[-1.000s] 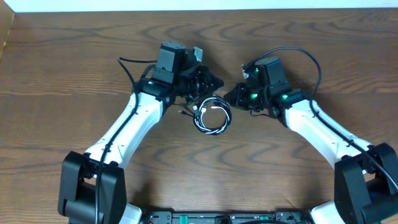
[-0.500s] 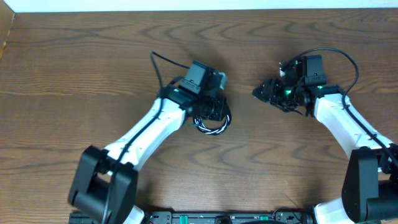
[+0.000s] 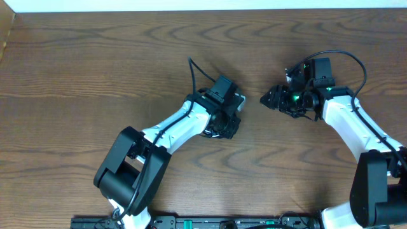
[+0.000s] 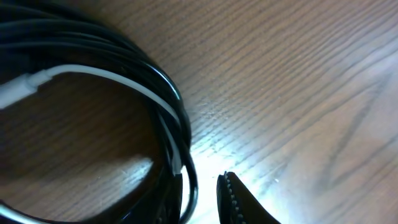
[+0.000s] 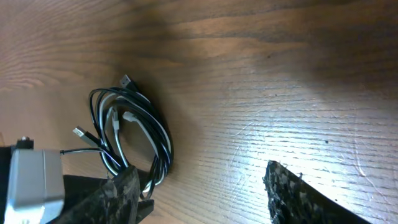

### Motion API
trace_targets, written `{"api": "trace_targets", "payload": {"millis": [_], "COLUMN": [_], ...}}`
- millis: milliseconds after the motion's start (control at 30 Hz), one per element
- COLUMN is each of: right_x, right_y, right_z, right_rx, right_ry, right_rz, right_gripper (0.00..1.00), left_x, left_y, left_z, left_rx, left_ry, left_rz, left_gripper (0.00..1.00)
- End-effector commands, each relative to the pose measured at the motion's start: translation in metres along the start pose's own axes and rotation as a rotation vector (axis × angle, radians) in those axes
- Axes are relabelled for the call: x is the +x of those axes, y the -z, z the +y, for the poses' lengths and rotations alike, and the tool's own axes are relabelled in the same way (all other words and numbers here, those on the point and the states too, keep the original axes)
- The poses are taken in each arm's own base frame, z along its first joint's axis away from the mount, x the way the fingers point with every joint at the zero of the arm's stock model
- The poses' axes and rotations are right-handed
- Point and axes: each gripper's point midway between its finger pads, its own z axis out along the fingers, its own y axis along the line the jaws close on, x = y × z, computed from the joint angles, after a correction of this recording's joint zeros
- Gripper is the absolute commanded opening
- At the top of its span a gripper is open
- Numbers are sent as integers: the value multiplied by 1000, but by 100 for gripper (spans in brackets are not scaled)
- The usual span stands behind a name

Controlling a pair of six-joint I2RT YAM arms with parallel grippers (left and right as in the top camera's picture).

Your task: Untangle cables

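Left gripper (image 3: 225, 124) hanging low over coiled cables (image 5: 160, 134) (cannot tell if it is gripping), right gripper (image 5: 202, 179) hovering nearby, its jaws standing apart, empty.

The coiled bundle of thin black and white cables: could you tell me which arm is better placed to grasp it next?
Left. The left gripper is directly over the coiled black-and-white cable bundle; the open right gripper stands well clear beside it.
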Motion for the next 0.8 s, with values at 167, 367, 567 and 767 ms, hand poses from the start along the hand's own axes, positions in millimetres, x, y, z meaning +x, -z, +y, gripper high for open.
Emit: {"api": "trace_targets", "payload": {"millis": [167, 367, 567, 767], "right_x": [-5, -6, -5, -4], "right_y": [2, 2, 2, 2], "right_z": [1, 0, 0, 0], "right_rx": [5, 8, 10, 8], "right_ry": [22, 22, 22, 33], "right_rz": [-10, -12, -9, -7], "right_gripper": [61, 63, 63, 61], "left_x": [1, 4, 5, -16], "left_y": [-13, -26, -27, -5], "left_z": [18, 22, 20, 10], "left_rx": [-98, -99, -94, -29], "left_ry": [-58, -53, -69, -44], "left_rz": [18, 38, 40, -29], "left_gripper": [27, 27, 8, 7]}}
